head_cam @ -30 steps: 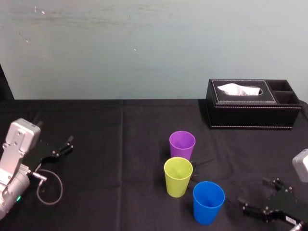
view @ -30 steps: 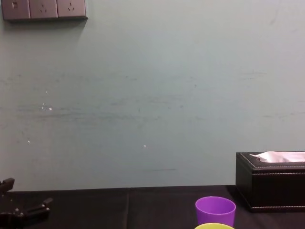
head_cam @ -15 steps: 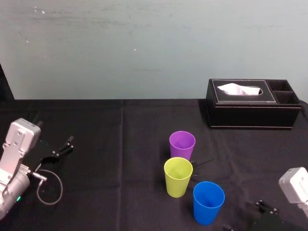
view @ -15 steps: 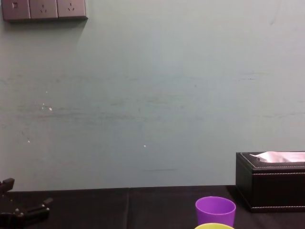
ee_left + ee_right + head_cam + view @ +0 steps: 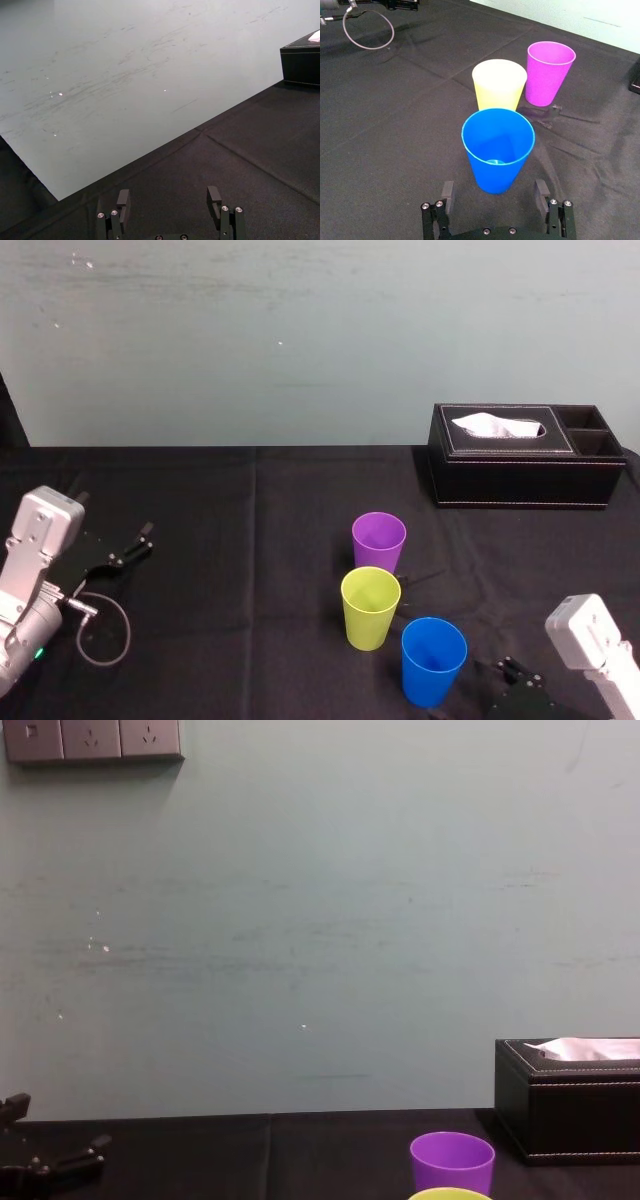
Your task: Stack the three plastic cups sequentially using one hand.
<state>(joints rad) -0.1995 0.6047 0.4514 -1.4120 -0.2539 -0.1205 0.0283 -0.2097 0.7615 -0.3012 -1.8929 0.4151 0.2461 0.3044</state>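
Bare tablecloth (image 5: 250,590) either side of the row
Blue cup (image 5: 497,150) stands before the right gripper's (image 5: 494,192) parted fingers; yellow-green cup (image 5: 499,85) crowds behind.

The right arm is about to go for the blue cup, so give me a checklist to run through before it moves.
1. Right gripper open: ok, jaws spread wider than the blue cup at its base.
2. Blue cup upright, centred before that gripper: ok.
3. Yellow-green cup and purple cup upright, nothing stacked yet: ok.
4. Room for a finger between blue and yellow-green cups: cannot tell.
5. Left gripper open, parked at the left of the table, away from the cups: ok.
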